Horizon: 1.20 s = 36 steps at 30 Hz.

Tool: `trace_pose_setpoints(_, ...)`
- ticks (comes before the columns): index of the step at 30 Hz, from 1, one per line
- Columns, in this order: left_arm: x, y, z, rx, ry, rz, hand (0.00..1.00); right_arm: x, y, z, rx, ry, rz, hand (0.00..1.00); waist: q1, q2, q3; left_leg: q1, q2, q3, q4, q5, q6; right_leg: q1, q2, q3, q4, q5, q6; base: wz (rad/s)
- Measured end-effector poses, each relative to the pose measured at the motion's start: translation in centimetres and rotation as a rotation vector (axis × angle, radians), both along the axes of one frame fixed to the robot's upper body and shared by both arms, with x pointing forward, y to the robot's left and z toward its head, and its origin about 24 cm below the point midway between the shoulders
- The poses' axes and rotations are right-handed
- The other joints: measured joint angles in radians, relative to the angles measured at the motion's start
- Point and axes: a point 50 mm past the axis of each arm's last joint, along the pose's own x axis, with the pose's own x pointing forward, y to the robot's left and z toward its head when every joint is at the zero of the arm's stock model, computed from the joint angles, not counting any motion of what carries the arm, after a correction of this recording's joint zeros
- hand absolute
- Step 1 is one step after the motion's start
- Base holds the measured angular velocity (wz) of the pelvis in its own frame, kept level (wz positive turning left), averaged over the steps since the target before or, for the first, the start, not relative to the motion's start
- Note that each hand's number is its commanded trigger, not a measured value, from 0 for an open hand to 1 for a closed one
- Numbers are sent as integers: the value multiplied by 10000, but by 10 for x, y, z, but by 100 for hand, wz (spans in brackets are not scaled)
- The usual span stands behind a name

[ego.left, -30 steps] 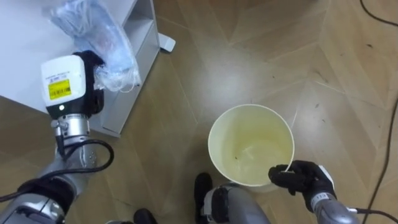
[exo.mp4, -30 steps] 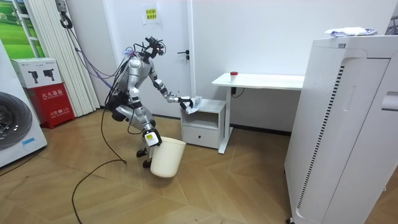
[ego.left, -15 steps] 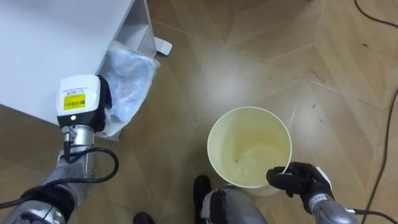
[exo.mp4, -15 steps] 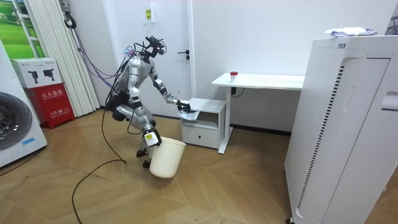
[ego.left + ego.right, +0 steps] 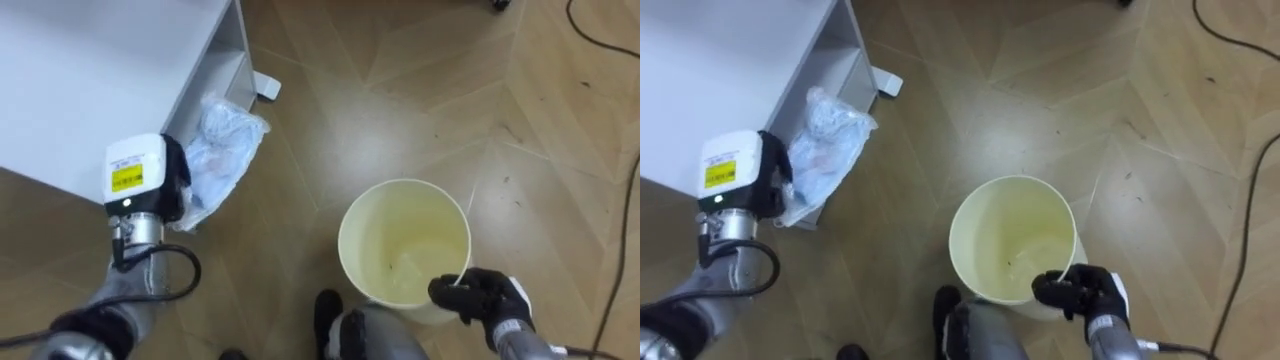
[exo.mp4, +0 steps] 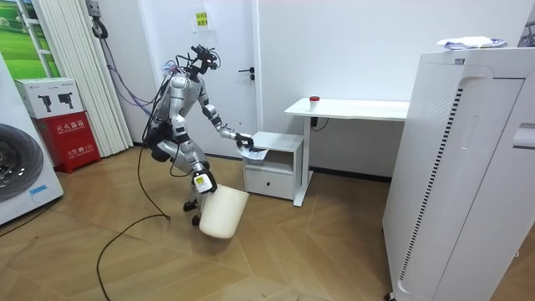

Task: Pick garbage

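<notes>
Nearest you is your right hand [image 5: 482, 297], one of two hands in view. It comes in low from the right, and its dark fingers are curled over the near rim of the bin [image 5: 352, 225] and clamped on it. There is one bin: a round, cream-coloured tub on the wooden floor [image 5: 330, 120], with its mouth open towards you. In the room view it leans at the robot's feet.

To the left and a little further out, your left forearm reaches up and forward, with the wrist turned so its back faces you. The left hand [image 5: 178, 172] sits just beyond the wrist. Its fingers are closed on the one piece of garbage, a crumpled clear plastic bag [image 5: 225, 150], and are partly buried in the plastic.

The bag hangs from that hand just beside the edge of the single white cabinet [image 5: 90, 70]. It is over the floor and well apart from the bin.

In the room view the robot stands bent forward beside the cabinet, with its left arm stretched out level with the cabinet top. Further back there is one white tabletop [image 6: 351, 107] with a small red object [image 6: 314, 99] on it.
</notes>
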Motion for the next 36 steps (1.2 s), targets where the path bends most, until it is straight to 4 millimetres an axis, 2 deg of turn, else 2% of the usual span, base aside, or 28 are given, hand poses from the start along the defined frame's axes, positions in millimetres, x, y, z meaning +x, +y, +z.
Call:
trace_pose_setpoints(4,-16,-29,-23,-1682,263,-949,100,-6,4,-5,-215,6,275,100,57,-19,-19,833,25,419,-475,45,3,599,37,185,-324,50,91,-5)
trace_pose_setpoints(6,-23,-43,-33,-2107,638,-1384,100,-10,9,-9,-284,-15,342,100,79,-55,-60,1131,-6,527,-780,137,-17,827,25,246,-523,84,144,2)
trace_pose_setpoints(7,-28,-52,-40,-2310,901,-1739,100,-13,11,-11,-264,17,315,100,103,-115,-107,1273,-7,626,-874,148,-14,898,30,293,-571,88,149,0)
trace_pose_setpoints(8,-31,-56,-43,-2363,1049,-1909,100,-14,12,-12,-303,13,358,100,98,-122,-112,1329,-10,660,-912,157,1,941,31,305,-599,91,154,-5)
trace_pose_setpoints(10,-41,-73,-54,-2704,1577,-2607,100,-15,15,-13,-487,-14,534,100,123,-131,-248,1403,-3,760,-1016,181,22,979,56,355,-692,114,191,-5)
trace_pose_setpoints(13,-48,-94,-62,-2953,2227,-3333,100,-15,21,-14,-387,-50,501,100,143,-149,-281,1517,19,754,-1046,181,26,1106,117,370,-794,150,240,-5)
trace_pose_setpoints(15,-51,-103,-65,-3383,2632,-3651,100,-16,25,-15,-352,-12,621,100,151,-198,-389,1563,20,757,-1065,183,32,1135,130,396,-817,165,250,-6)
trace_pose_setpoints(16,-52,-108,-65,-3693,2832,-3830,100,-15,29,-15,-335,-27,738,100,152,-234,-416,1583,20,759,-1062,184,35,1156,131,397,-819,170,257,0)
trace_pose_setpoints(20,-54,-118,-68,-4198,3556,-4347,100,-12,37,-12,-352,-265,1117,100,159,-251,-426,1707,58,822,-1052,164,65,1252,140,418,-823,186,259,0)
trace_pose_setpoints(28,-65,-138,-74,-3972,4872,-5901,100,-7,59,-5,-243,-746,1968,100,239,-228,-443,1743,80,839,-1046,162,69,1266,149,430,-813,201,233,0)
trace_pose_setpoints(35,-70,-140,-80,-3875,5546,-6274,100,-9,63,-6,-211,-754,2253,100,361,-239,-468,1876,92,1015,-1080,155,84,1254,177,582,-802,224,264,-4)
trace_pose_setpoints(36,-70,-140,-80,-3873,5578,-6288,100,-9,64,-6,-222,-750,2302,100,381,-243,-496,1893,92,1037,-1079,153,88,1253,180,604,-795,227,267,-5)
